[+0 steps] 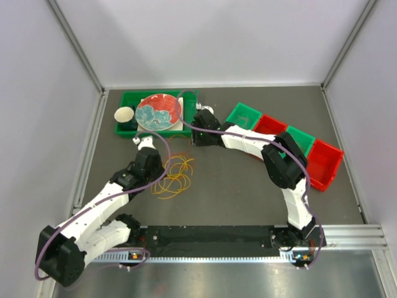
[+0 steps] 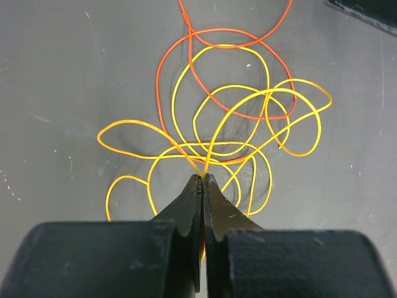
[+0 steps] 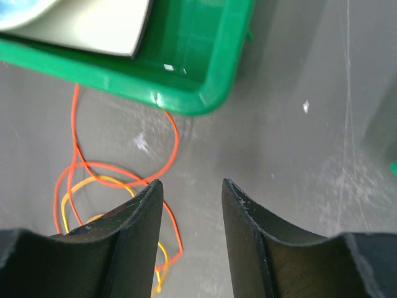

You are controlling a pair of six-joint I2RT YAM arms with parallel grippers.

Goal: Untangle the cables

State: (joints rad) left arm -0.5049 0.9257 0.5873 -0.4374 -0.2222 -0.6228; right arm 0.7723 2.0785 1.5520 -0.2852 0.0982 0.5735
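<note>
A: Where are the cables (image 1: 173, 176) seen?

B: They are spread on the dark table (image 1: 236, 192) in loose yellow and orange loops. They are placed in front of the green tray (image 1: 127, 99), close to the left arm.

A: How is the left gripper (image 2: 203, 178) found?

B: Its fingers are pressed together. Yellow strands of the cables are pinched at the tips.

A: And the right gripper (image 3: 192, 184)?

B: It is found about half open, and nothing is held between its fingers. An orange loop is seen beside one finger, near the corner of the green tray. Whether the loop is touched cannot be told.
</note>
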